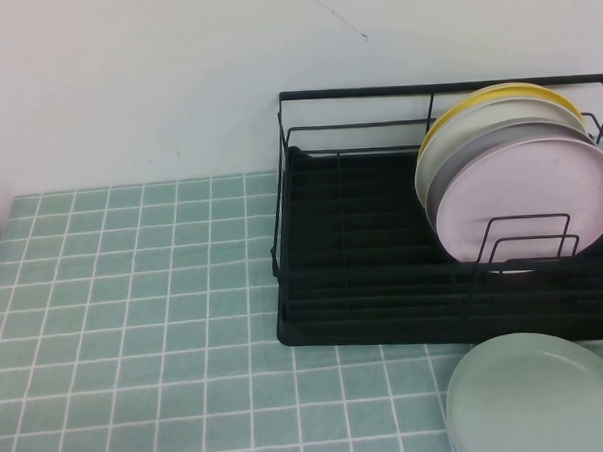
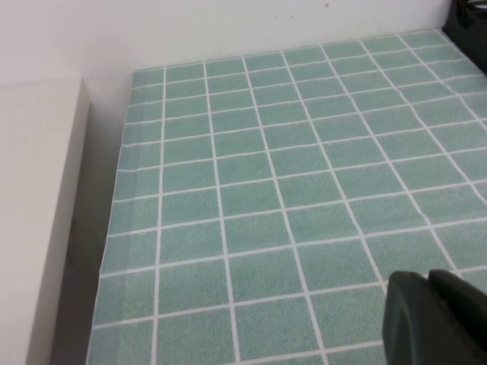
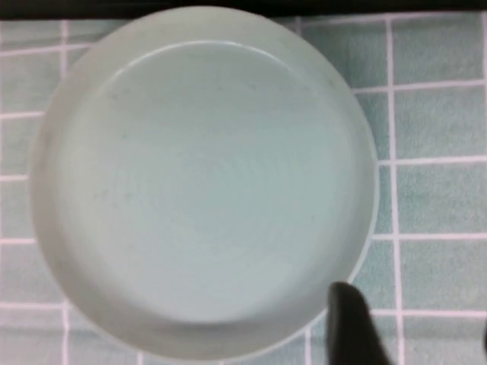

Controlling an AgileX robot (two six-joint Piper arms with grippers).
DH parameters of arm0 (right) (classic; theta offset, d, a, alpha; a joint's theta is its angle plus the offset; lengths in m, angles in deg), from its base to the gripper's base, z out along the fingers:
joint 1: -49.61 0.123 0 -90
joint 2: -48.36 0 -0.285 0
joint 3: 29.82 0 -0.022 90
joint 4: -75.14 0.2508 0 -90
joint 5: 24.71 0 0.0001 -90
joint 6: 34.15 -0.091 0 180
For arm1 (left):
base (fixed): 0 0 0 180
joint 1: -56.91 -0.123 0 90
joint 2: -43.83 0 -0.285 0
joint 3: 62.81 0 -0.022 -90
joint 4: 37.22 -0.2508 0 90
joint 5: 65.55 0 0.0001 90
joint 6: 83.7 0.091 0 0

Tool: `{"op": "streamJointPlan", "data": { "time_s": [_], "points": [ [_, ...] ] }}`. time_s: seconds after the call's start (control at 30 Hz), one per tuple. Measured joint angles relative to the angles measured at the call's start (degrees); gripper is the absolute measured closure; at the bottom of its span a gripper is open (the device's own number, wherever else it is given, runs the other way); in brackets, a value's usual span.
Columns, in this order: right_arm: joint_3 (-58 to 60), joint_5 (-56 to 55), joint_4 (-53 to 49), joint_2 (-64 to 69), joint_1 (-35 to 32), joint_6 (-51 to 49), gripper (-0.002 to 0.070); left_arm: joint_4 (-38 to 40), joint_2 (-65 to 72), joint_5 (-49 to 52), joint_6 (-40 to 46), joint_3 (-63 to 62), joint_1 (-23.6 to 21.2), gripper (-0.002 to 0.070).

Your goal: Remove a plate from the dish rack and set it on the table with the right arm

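Observation:
The pale mint-green plate (image 1: 539, 396) lies flat on the tiled table (image 1: 136, 323), just in front of the black wire dish rack (image 1: 314, 285). In the right wrist view the plate (image 3: 202, 182) fills most of the picture. My right gripper (image 3: 417, 334) is open and empty above the table, with one dark finger (image 3: 351, 327) over the plate's rim. My left gripper (image 2: 426, 280) is shut and empty, low over bare tiles far to the left. Neither arm shows in the high view.
The rack holds several upright plates at its right end: a pink one (image 1: 531, 201) in front, then grey, white and yellow (image 1: 496, 99) behind. The rack's left half holds nothing. A white wall runs behind the table. A white ledge (image 2: 38, 213) borders the table's left edge.

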Motion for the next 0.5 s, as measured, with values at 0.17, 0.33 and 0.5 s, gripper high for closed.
{"op": "streamJointPlan", "data": {
  "time_s": [0.17,0.33,0.5],
  "points": [
    [0.00,4.28,-0.48,-8.81,0.00,1.07,0.0504,0.00,0.00,0.00,0.00,0.00,0.00,0.0678],
    [0.00,8.69,-0.51,-18.91,0.00,1.93,0.0655,0.00,0.00,0.00,0.00,0.00,0.00,0.0678],
    [0.00,12.41,-0.31,-28.61,0.00,2.22,0.0675,0.00,0.00,0.00,0.00,0.00,0.00,0.0678]
  ]
}}
